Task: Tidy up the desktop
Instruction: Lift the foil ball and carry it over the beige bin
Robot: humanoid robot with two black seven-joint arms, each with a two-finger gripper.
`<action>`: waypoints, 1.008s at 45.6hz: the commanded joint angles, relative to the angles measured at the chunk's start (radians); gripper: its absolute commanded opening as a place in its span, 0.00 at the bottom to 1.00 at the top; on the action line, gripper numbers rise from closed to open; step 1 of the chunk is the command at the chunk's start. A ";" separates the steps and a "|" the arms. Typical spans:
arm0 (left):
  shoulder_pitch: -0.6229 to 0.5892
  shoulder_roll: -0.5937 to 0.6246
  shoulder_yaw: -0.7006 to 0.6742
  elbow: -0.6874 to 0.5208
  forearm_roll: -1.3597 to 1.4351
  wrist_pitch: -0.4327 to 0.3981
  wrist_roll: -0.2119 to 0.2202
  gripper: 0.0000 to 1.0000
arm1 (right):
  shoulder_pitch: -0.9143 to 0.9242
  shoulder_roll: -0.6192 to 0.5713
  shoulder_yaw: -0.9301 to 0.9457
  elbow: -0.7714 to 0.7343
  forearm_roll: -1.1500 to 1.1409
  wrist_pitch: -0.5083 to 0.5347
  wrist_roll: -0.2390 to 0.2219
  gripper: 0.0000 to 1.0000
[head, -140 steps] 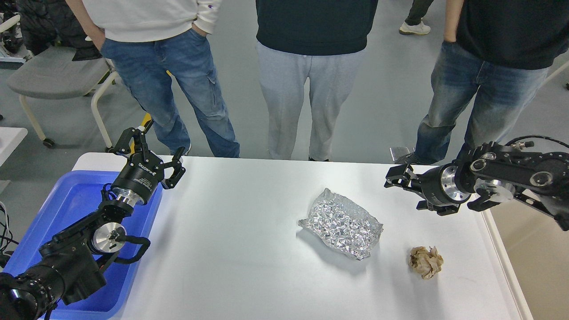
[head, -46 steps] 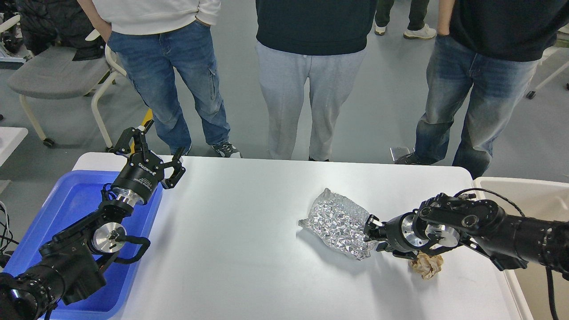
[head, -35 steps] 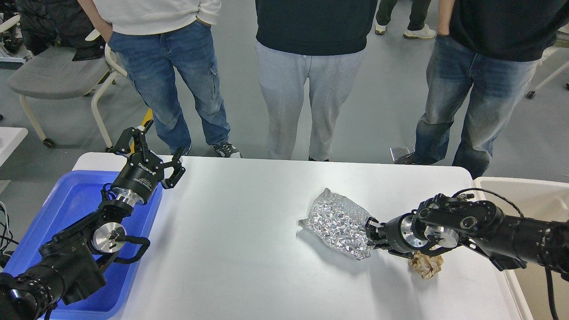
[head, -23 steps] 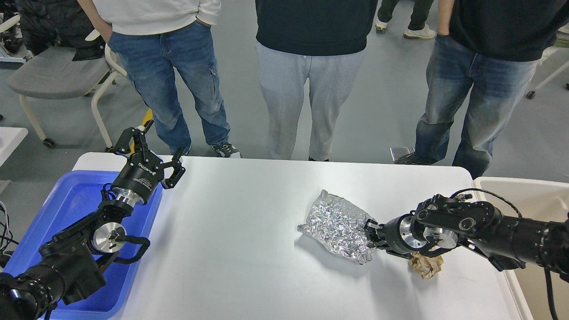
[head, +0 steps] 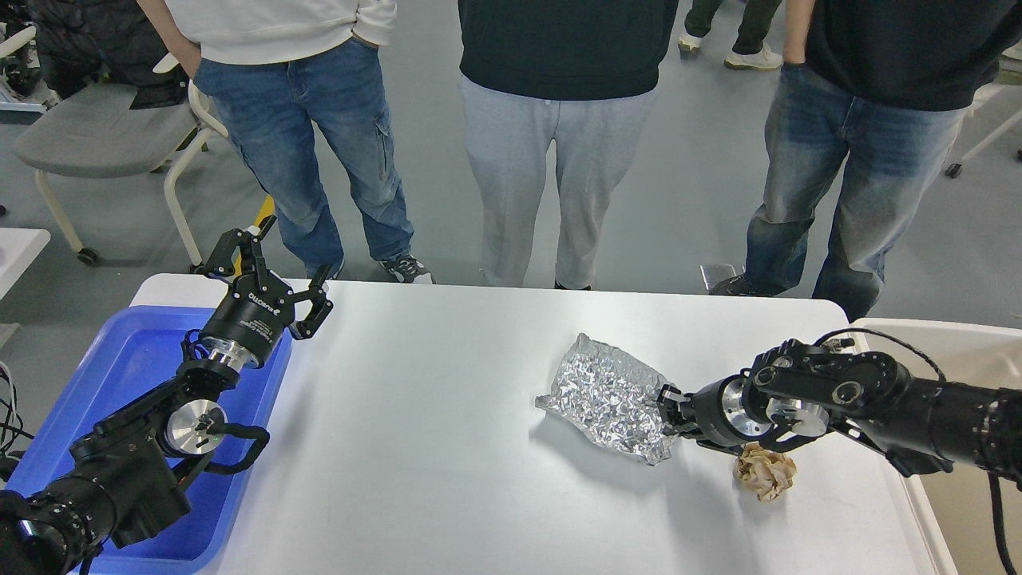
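The white desktop holds a crumpled silver foil bag right of centre and a crumpled brown paper ball near the right front. My right gripper comes in low from the right and is closed on the foil bag's right edge; the bag's near side is tilted slightly off the surface. The paper ball lies just below my right wrist, apart from the gripper. My left gripper is open and empty, held up over the far left of the desktop beside the blue tray.
A blue plastic tray sits at the left edge under my left arm. A beige bin stands off the right edge. Three people stand close behind the far edge. A chair is at the back left.
My right arm swung down from above the right edge to the foil bag and closed on its right edge; the bag has since shifted and lifted slightly. The left arm has not moved.
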 commanded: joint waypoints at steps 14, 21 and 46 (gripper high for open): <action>0.000 0.000 -0.001 0.000 0.001 -0.002 0.001 1.00 | 0.361 -0.291 -0.128 0.369 0.117 0.016 -0.008 0.00; 0.000 0.000 -0.001 0.000 0.001 -0.003 0.001 1.00 | 0.523 -0.370 -0.217 0.492 0.140 0.026 -0.011 0.00; 0.000 0.000 -0.001 0.000 0.001 -0.003 0.001 1.00 | 0.677 -0.548 -0.287 0.467 0.157 0.057 -0.014 0.00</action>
